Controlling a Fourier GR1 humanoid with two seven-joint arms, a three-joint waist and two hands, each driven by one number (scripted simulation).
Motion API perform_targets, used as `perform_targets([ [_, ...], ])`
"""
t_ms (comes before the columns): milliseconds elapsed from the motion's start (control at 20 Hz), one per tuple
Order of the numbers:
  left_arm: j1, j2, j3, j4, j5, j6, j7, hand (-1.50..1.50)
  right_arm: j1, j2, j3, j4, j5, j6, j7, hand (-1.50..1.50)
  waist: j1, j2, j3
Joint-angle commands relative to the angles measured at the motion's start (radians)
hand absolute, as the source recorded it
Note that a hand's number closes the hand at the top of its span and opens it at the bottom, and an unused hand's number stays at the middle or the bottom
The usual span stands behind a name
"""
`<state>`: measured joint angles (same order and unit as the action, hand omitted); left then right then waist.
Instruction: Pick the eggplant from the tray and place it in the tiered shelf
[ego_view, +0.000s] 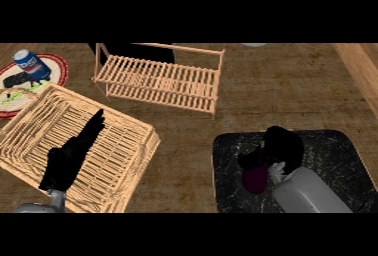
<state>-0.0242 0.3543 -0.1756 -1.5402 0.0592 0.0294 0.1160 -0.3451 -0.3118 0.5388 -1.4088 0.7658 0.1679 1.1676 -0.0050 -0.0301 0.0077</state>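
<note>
A dark marbled tray (336, 150) lies at the lower right of the counter. On it rests a purple eggplant (256, 180), mostly hidden under my right hand (283, 147), whose fingers curl down round it. The tiered shelf (159, 80), made of light wooden slats, stands at the back centre, well apart from the tray. My left hand (74, 152) is open with straight fingers, held over a slatted wooden basket at the left.
A large slatted wooden basket (122, 165) fills the lower left. Behind it at the far left is a red-rimmed plate (59, 62) with a blue can (31, 64) and some food. A wooden edge runs along the right.
</note>
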Motion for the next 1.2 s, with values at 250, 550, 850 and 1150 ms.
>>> perform_targets([
  [250,0.061,-0.049,-0.024,0.08,-0.009,0.019,-0.034,0.0,0.028,0.306,0.263,-0.165,0.205,-0.156,0.318,1.5,0.003,0.021,-0.011],
  [550,0.061,-0.045,-0.018,0.068,0.011,0.007,-0.004,0.0,-0.021,0.31,0.236,-0.265,0.369,-0.103,0.319,1.5,-0.023,0.013,-0.013],
  [850,0.059,-0.025,0.003,0.048,0.01,0.016,0.008,0.0,-0.154,0.311,0.171,-0.415,0.534,-0.073,0.32,1.5,-0.017,0.011,-0.012],
  [1150,0.032,-0.051,-0.021,0.075,0.006,0.01,0.0,0.0,-0.287,0.311,0.086,-0.479,0.587,-0.015,0.32,1.5,-0.011,0.019,-0.013],
])
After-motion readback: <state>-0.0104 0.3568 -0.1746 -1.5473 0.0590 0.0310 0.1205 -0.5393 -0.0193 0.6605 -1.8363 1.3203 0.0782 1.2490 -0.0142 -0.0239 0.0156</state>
